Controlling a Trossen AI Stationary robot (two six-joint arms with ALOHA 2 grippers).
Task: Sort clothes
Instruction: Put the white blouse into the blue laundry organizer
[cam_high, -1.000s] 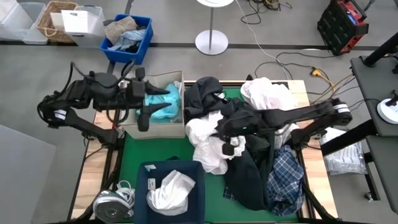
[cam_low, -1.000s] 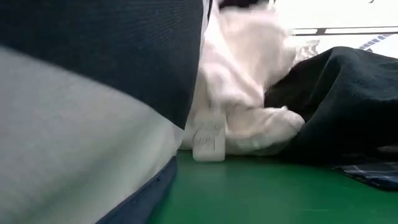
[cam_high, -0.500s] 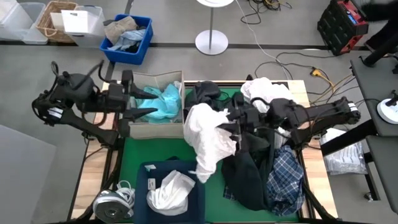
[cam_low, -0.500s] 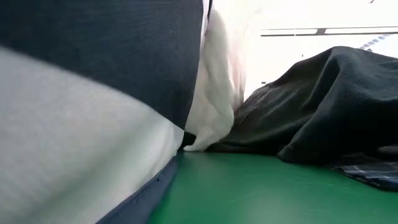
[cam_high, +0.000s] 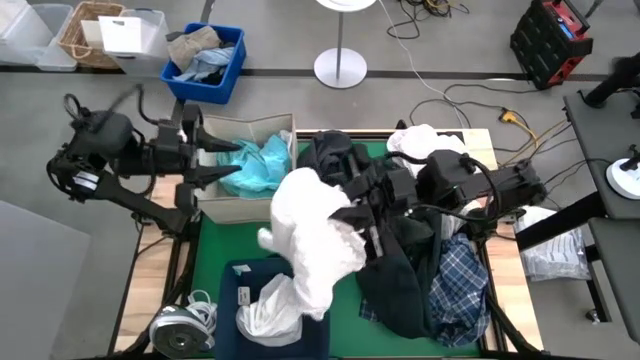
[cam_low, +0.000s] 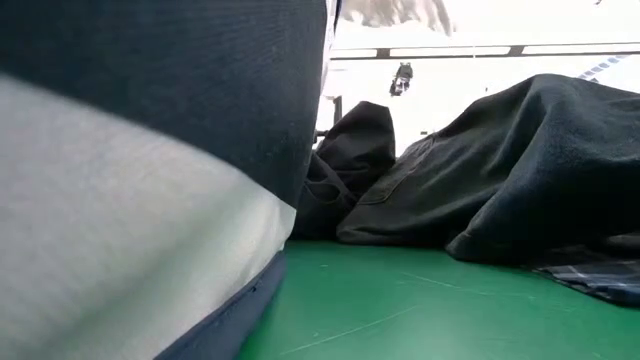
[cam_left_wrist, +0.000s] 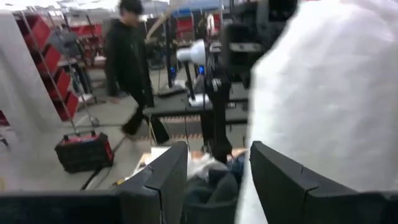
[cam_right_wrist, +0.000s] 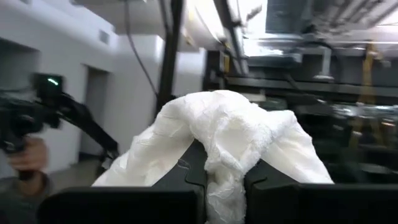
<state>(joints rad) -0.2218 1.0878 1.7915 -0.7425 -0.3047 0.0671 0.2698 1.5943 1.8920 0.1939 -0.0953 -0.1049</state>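
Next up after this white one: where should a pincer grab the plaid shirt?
Take the plaid shirt on its exposed panel by the table's near right corner, from straight above. The dark garment covers its other side, so only that flat part is free.

Crinkly white cloth garment (cam_right_wrist: 230, 140)

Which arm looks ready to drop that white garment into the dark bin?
The right. Its gripper is shut on the white garment, which hangs close above the navy bin. The left gripper is open and empty beside the teal garment.
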